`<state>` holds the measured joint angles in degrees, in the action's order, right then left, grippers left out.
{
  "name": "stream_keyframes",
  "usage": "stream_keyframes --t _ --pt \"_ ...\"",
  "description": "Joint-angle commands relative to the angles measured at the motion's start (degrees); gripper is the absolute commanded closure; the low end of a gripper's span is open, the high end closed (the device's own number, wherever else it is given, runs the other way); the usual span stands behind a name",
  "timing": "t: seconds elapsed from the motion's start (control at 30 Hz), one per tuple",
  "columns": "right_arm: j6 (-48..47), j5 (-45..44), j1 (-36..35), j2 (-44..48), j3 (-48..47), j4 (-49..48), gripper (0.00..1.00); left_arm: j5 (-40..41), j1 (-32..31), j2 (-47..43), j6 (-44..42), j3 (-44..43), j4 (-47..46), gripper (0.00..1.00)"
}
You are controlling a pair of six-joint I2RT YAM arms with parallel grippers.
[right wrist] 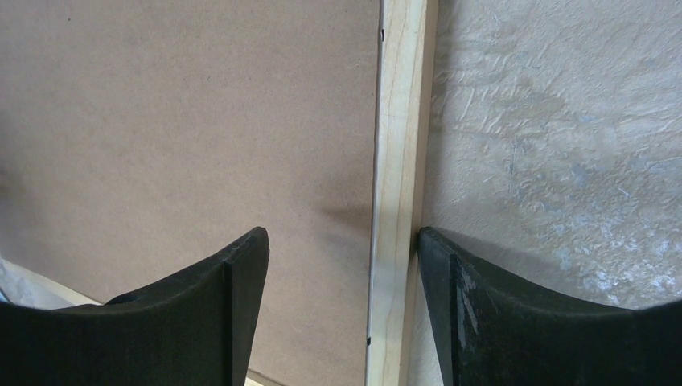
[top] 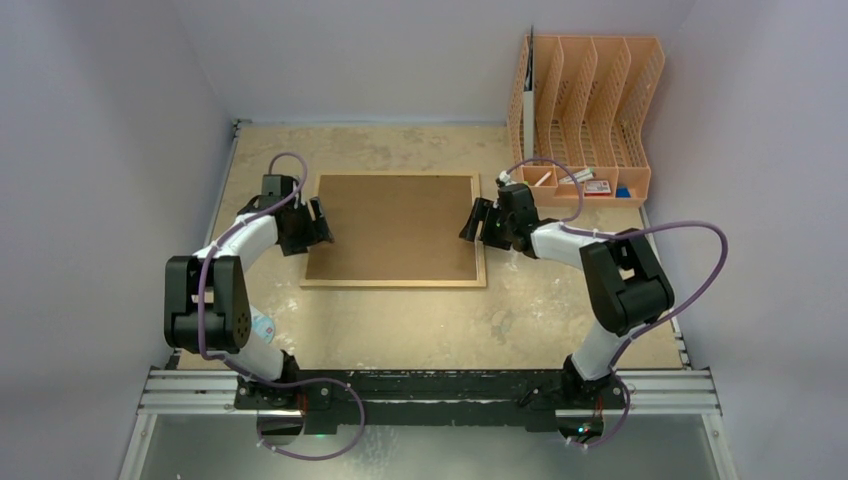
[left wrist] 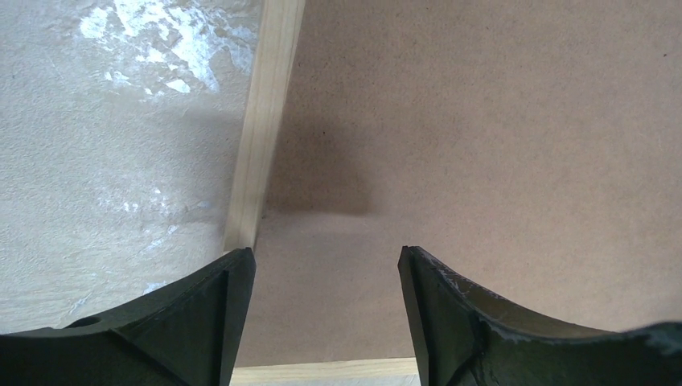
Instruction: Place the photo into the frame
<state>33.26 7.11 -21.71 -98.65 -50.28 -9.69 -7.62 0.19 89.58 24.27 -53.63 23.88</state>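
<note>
Straddling the left rail [left wrist: 265, 121]: our left gripper [left wrist: 326, 259] stands wide and holds nothing, with one finger out over the table [left wrist: 96, 201] and the other over the brown back [left wrist: 499, 121].
Right gripper: our right gripper [right wrist: 342, 241] is just as wide and just as empty. Its outer finger sits just beside the right side's light-wood rail, perhaps touching it, and the inner finger hangs over the back.
Frame: we see the frame [top: 395, 228] lying flat and face down at mid-table, between the two grippers.
Photo: we find it in none of the views, and we cannot tell whether it already lies under the back.
Weight and stiffness: we judge the frame light for its spread and stiff, though its thin rails might twist if we lift from one side only.
Surface: the fibreboard looks smooth and offers no lip, so we expect pads to slide on it.
Fragility: the face is hidden, so we treat it as glazed and breakable.
Where to take hold: we would pinch the two opposite rails at mid-length, both together. A rail is narrow enough for these jaws and is the only raised edge.
Risk: lying flat, the rail leaves little room beneath for a finger.
Far corner: an orange organiser [top: 585, 100] stands well apart from the frame.
</note>
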Motion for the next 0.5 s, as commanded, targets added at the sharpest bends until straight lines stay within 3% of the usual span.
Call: stream_keyframes --t 0.0,0.33,0.47 --pt "-0.73 -0.52 -0.14 -4.68 1.70 6.79 0.28 0.69 -0.19 -0.42 -1.16 0.40 -1.70 0.30" --pt "-0.94 0.35 -0.08 -5.43 1.81 6.55 0.28 1.51 -0.19 2.08 -0.80 2.68 -2.13 0.31" --pt "-0.97 0.65 0.00 -5.14 2.13 6.21 0.28 -2.01 -0.19 2.71 -0.32 2.52 -2.46 0.32"
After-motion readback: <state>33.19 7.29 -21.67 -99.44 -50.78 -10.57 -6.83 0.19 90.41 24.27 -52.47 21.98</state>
